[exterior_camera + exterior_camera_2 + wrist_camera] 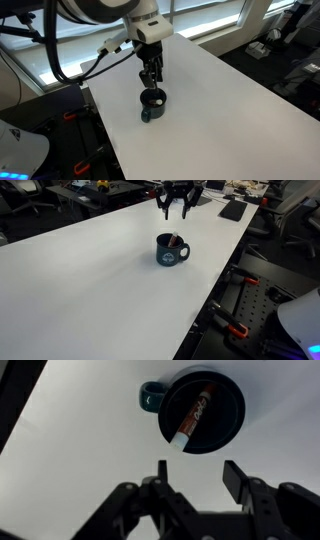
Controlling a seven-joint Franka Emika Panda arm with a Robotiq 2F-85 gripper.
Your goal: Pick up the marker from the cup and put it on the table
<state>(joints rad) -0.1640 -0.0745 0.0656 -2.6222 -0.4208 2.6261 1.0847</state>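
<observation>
The dark cup (152, 103) stands on the white table (220, 110), handle to one side. It also shows in an exterior view (171, 251) and in the wrist view (202, 410). The marker (193, 418), dark reddish with a pale end, lies slanted inside the cup; it shows faintly in an exterior view (175, 245). My gripper (150, 78) hangs above the cup, apart from it, in both exterior views (173, 212). In the wrist view the gripper (197, 478) is open and empty, with the cup beyond its fingertips.
The table's edges drop off near the cup in an exterior view (215, 290). Dark items (232, 210) lie at the table's far end. Office chairs and desks (285, 50) stand around the table. Black cables (60, 60) hang from the arm.
</observation>
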